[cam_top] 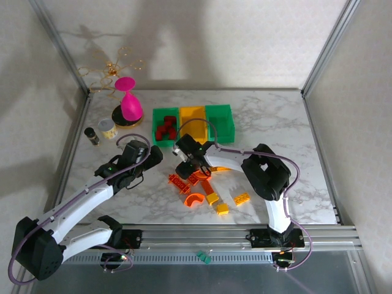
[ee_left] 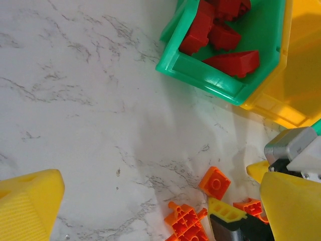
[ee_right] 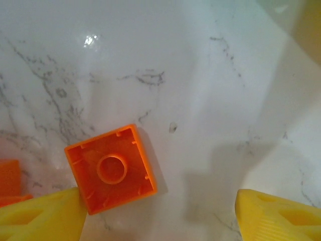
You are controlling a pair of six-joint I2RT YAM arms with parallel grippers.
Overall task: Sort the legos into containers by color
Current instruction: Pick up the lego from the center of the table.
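Two yellow fingers (ee_right: 37, 216) of the right gripper (ee_right: 160, 218) spread wide over bare marble, clamping nothing, with an upturned orange square brick (ee_right: 110, 168) lying flat against the tip of one finger and well short of the other. Same on the left gripper (ee_left: 160, 213): fully spread, empty, hovering near the left green bin (ee_left: 200, 80). Just beyond, loose on the table (cam_top: 306, 153): a cluster of orange bricks (cam_top: 187, 182), an orange arch (cam_top: 195, 200) and three yellow bricks (cam_top: 222, 209) toward the near edge. Farther back, three bins side by side in a row. Red bricks (cam_top: 164, 128) heaped in the left green bin, with no red seen outside it. Yellow-orange bin (cam_top: 192, 116) and right green bin (cam_top: 220, 119) apparently bare inside, though hard to be sure from above. Judged about a third done: red sorted, orange and yellow all left to go, the upturned orange square likely next.
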